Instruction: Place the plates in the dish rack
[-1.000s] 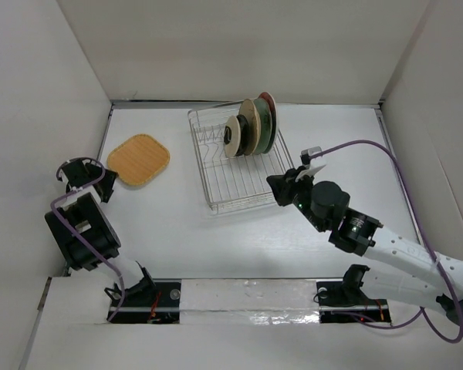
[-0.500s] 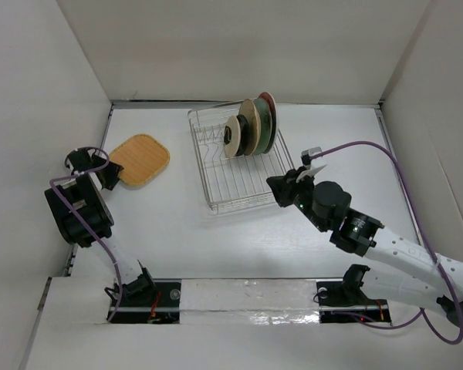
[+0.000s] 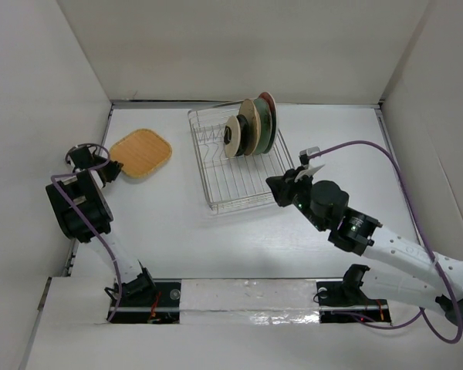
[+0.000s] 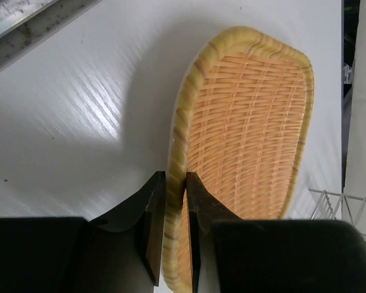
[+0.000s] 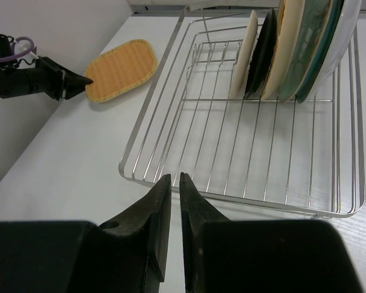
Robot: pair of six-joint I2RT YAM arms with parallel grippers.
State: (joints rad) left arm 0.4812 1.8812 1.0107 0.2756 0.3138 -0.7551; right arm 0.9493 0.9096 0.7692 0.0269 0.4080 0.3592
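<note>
Top external: five plates [image 3: 251, 127] stand in the rack [image 3: 239, 173]; only the orange plate [image 3: 143, 153], left of it, is not loaded. Left gripper [image 4: 175, 201] pinches its rim; right gripper [image 5: 175, 189] is closed, empty.

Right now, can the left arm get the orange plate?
Probably yes: the left pincer is pinched on the rim of the orange plate, and nothing is in the way.

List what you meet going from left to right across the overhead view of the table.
left claw → orange plate → dish rack → right claw, at the rack's near right corner.
</note>
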